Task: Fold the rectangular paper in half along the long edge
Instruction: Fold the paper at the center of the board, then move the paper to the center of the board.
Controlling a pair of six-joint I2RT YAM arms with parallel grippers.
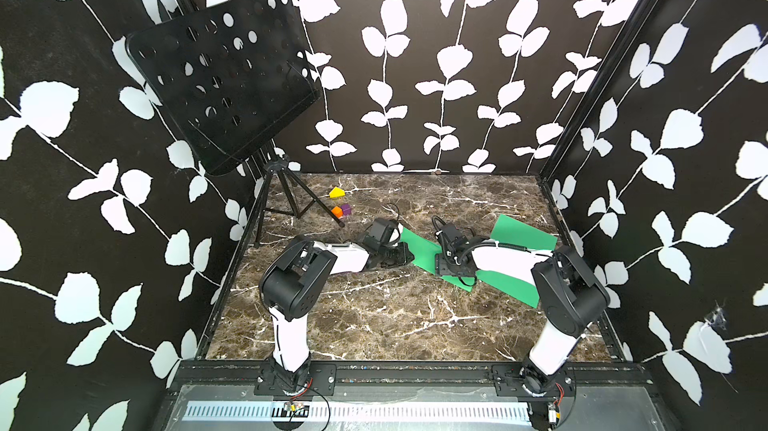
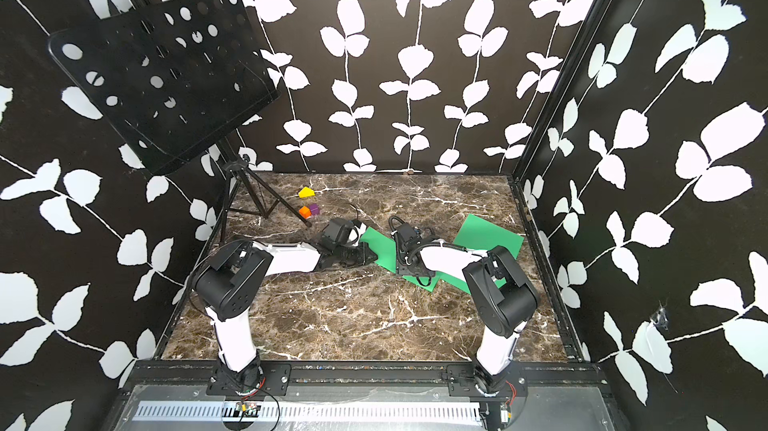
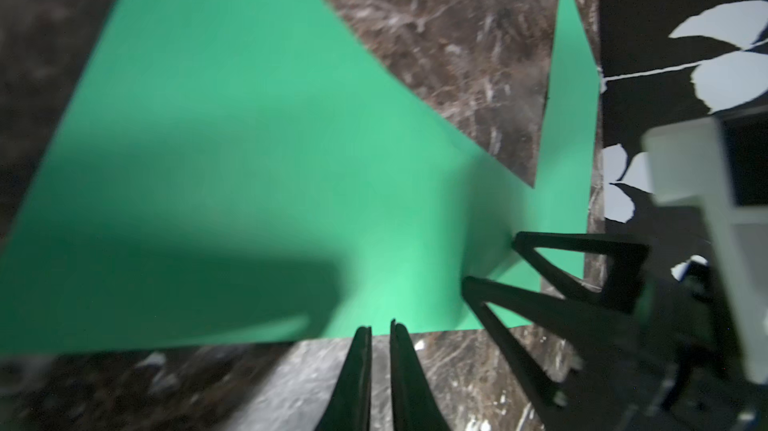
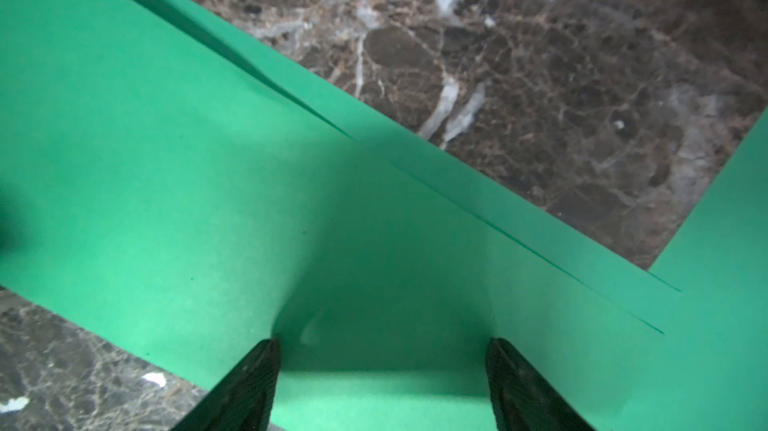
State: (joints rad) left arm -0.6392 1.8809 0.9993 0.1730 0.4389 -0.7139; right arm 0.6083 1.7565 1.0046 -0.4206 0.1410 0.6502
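Driving this one remotely. The green paper (image 1: 417,247) sits on the right half of the marble counter (image 1: 374,316). It's a long strip running diagonally from about the counter's middle toward the front right corner. There's a wider green patch (image 1: 525,235) close to the right edge, and I honestly can't tell if that's the same sheet or a second one underneath.

The bit that matters is in the right wrist view. The strip is two layers there, and the top layer's edge stops just short of the bottom one, on the side away from the right claw (image 4: 384,350). So I reckon it's folded over but not lined up, with the crease along the long side nearer that claw.

The right claw is spread wide, both tips resting on the paper around mid-strip. The left claw (image 3: 380,327) is at the strip's short end nearer the counter's middle, with only a sliver of gap between its fingers. Its tips are right at the paper's edge, and I can't tell if they pinch it.

The right arm looks better placed to run along the long axis. The paper's thin, matte and flat, and probably slides on that glossy marble, so something has to pin it. The music stand (image 1: 224,75) and little coloured blocks (image 1: 340,208) are near the back left corner, well apart.
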